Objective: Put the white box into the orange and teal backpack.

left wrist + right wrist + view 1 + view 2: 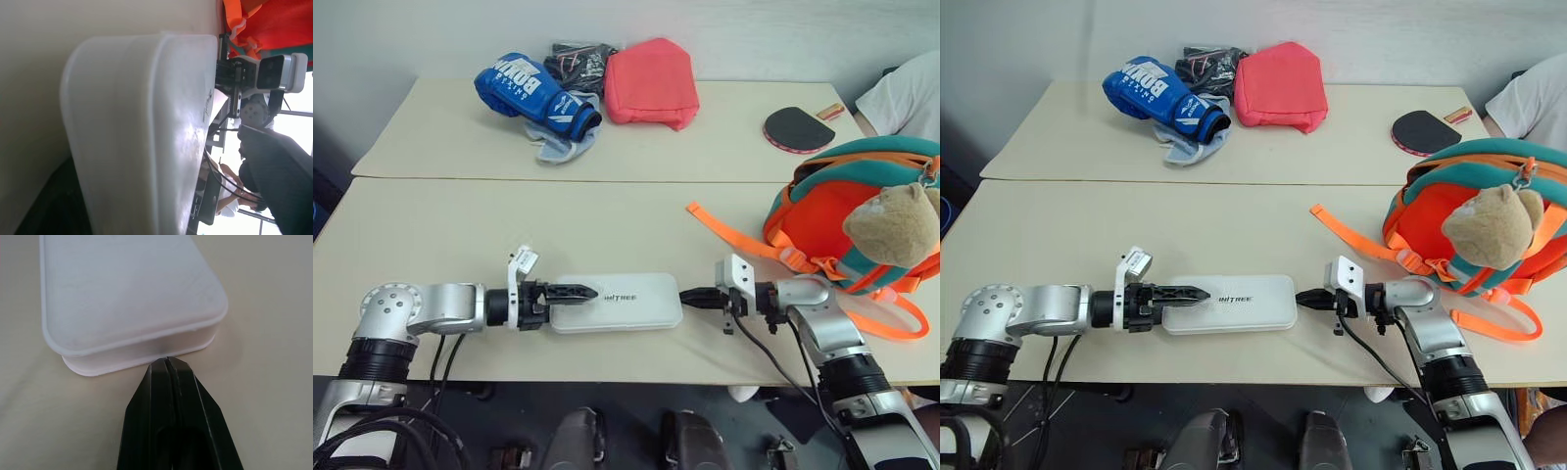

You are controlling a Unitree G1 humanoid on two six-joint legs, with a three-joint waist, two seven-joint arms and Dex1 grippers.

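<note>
Here, from my head, the white box (617,302) lies flat on the counter (460,230) between my claws, well apart from the orange and teal backpack (847,211) at the right. My left claw (576,292) reaches over its end, fingers apart. In my right wrist view, my right claw (167,363) is pressed together at the box's other end.

Premises read as an indoor test or demonstration room, not a home. Two plain cream benches (460,225) stand one behind the other against a bare pale wall. Assorted unrelated props lie on the far one: a blue boxing glove (536,90), a coral-red pouch (652,82), a table-tennis paddle (800,128). A person's white sleeve (906,96) shows far right.
</note>
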